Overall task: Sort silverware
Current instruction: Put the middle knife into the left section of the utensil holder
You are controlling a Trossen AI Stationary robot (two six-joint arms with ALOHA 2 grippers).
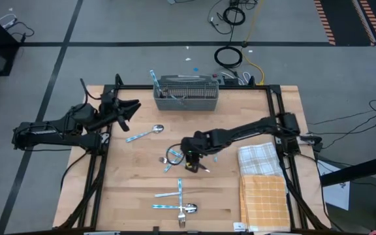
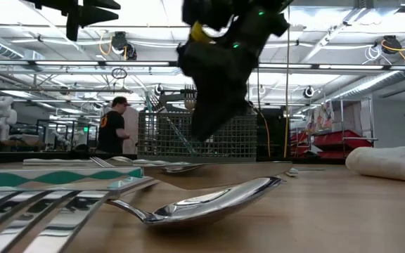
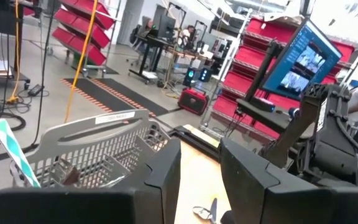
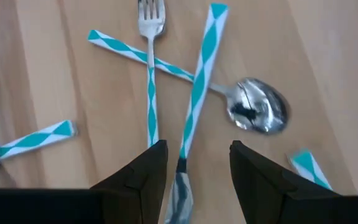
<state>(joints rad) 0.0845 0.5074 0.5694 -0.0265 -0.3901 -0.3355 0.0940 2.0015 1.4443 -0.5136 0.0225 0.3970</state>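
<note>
Wooden counter (image 1: 136,176) carrying a grey mesh basket (image 1: 187,96) at its far edge, silverware (image 1: 175,199) lying scattered mid-counter and along the near edge, and folded cloths (image 1: 262,179) resting by the right edge.

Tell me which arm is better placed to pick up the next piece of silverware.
Probably the right: its open gripper hovers over the crossed silverware mid-table, while the left gripper waits open at the table's edge.

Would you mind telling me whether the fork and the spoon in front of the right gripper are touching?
Touching: in the right wrist view the spoon's striped handle lies crossed under the fork's handle.
</note>
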